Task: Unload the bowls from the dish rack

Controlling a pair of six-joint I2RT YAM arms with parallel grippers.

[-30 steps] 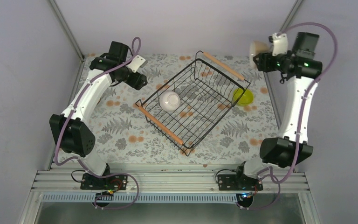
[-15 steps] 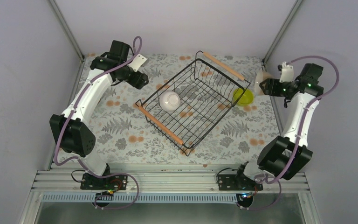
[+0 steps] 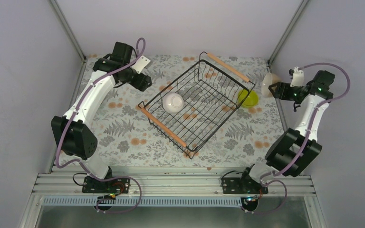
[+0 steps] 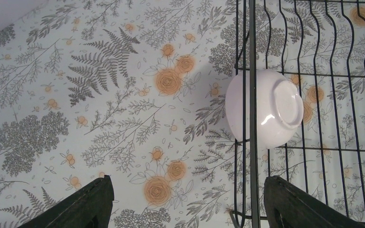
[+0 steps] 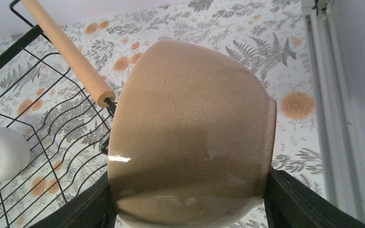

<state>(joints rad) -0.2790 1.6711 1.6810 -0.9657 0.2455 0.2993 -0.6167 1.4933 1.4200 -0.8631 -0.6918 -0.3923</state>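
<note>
Our right gripper (image 5: 190,211) pinches the tan bowl (image 5: 190,128) between its fingers. It holds the bowl tipped on edge, outside the rack (image 3: 209,114) at about 2 o'clock from it. Our left gripper (image 4: 185,209) hangs over the table (image 3: 119,128) at the rack's 10 o'clock, fingers spread with nothing between them. The white bowl (image 3: 173,102) lies upside down inside the rack, toward its 9 o'clock corner. The yellow-green bowl (image 3: 247,98) sits on the table just beside the rack at 3 o'clock.
</note>
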